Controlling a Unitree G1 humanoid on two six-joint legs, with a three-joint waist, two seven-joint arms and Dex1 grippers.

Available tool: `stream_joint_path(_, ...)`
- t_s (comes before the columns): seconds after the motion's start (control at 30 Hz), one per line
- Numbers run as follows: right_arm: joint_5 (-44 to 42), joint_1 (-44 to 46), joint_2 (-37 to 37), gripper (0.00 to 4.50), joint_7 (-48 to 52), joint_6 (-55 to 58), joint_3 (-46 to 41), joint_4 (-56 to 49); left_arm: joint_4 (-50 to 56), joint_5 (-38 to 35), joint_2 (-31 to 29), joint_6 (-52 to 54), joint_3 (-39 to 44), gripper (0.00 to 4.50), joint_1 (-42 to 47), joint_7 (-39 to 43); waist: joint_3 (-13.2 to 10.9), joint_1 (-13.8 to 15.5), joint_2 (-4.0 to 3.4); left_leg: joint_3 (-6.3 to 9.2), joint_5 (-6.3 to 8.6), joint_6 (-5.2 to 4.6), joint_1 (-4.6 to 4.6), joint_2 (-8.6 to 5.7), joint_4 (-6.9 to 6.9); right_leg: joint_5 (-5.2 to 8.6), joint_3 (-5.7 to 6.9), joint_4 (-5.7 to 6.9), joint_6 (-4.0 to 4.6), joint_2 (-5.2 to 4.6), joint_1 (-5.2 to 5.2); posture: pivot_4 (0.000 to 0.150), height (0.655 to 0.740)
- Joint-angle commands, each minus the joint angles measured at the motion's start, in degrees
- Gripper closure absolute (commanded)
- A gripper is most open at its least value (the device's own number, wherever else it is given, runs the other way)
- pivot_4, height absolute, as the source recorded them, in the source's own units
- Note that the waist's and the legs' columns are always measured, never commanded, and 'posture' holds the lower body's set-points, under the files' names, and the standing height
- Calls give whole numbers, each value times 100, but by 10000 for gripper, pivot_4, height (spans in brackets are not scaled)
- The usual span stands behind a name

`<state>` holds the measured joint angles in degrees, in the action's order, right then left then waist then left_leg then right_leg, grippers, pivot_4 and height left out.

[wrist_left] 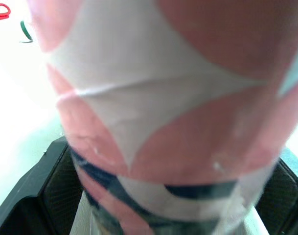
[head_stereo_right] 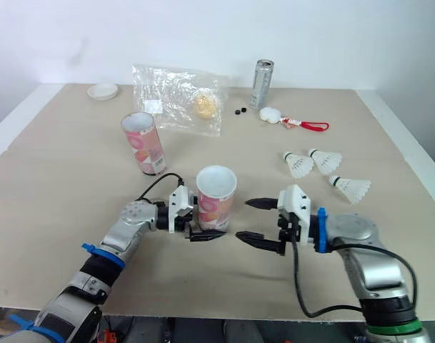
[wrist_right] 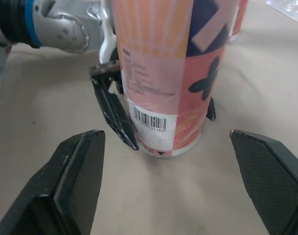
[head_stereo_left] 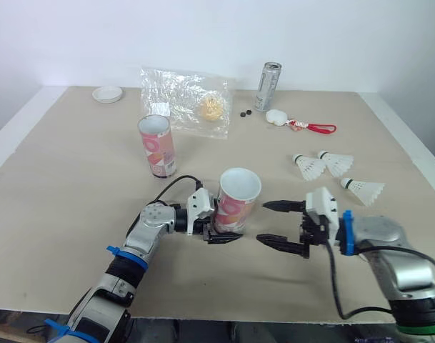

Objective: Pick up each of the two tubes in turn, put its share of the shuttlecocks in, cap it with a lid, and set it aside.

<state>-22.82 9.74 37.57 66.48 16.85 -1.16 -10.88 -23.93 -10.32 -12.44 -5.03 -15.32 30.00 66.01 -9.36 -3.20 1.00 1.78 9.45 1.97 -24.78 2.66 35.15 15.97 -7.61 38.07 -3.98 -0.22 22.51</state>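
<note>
Standing near the front of the table [head_stereo_left: 74, 186], open-topped pink-and-white tube [head_stereo_left: 235, 204], inside bottom out of sight, clamped low by the left gripper [head_stereo_left: 221, 230], far finger hidden behind it, barcode facing the right gripper [head_stereo_left: 263, 222], spread wide just beside it, three shuttlecocks [head_stereo_left: 336, 163] further right, second tube [head_stereo_left: 157, 146] behind.

The near tube [head_stereo_left: 238, 196], pink and white, stands upright and open-topped, clasped low by the left pincer [head_stereo_left: 226, 230]. A second tube [head_stereo_left: 157, 146] like it stands open farther back on the left. Three white shuttlecocks [head_stereo_left: 308, 166] lie on their sides to the right.
</note>
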Motion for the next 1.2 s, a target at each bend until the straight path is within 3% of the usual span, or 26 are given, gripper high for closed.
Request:
stream_joint_path(0.03,142,157,-179,238,-156,-390,114,223,174,-42,-271,0,84,0,-208,137,-2,-2,2,0,0,0,0,0,-4,0,0,0,-1,0,0,1500,7400)
stream_joint_path(0.53,451,581,-625,238,-152,-947,701,999,1173,-348,-840,275,264,0,-644,158,-9,17,4,7,0,0,1,-1,-36,14,1,0,-2,2,3,1500,7400)
stream_joint_path(0.87,592,820,-821,238,-104,-1166,954,1296,2098,-1098,-1237,1029,682,0,-1088,261,-29,43,6,8,0,1,-1,-1,-37,15,2,1,0,1,3,1500,7400)
stream_joint_path(1.2,781,1038,-1184,238,-188,-1467,1205,1717,2084,-1006,-1392,952,657,0,-1211,214,-29,44,6,9,-1,1,0,-1,-35,13,4,1,1,2,2,1500,7400)
